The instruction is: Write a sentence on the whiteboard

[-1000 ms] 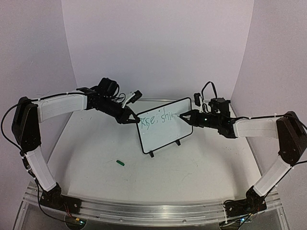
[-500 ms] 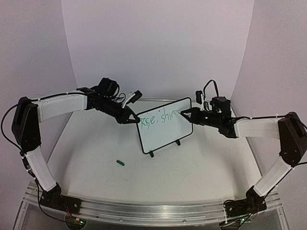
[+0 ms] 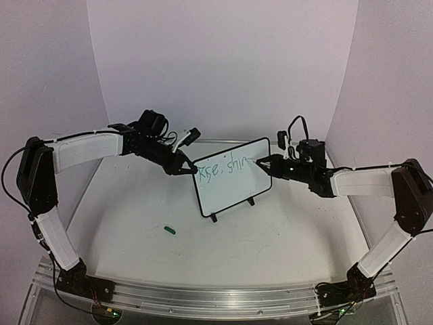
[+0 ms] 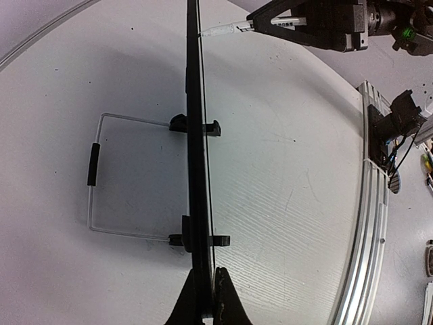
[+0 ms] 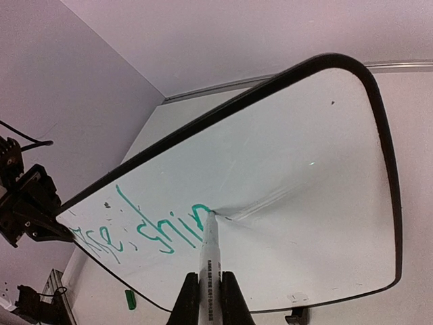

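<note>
Can read the sentence (image 5: 145, 230) as "Rise, shin" in green, just ahead of the right gripper (image 5: 210, 277) pinching a marker (image 5: 209, 250). Got the left gripper (image 4: 206, 272) clamped on the left edge of the whiteboard (image 4: 194, 135).

Black-jointed arms (image 3: 84, 150) in white sleeves, black fingers (image 4: 228, 301), looping cables (image 3: 294, 124).
</note>
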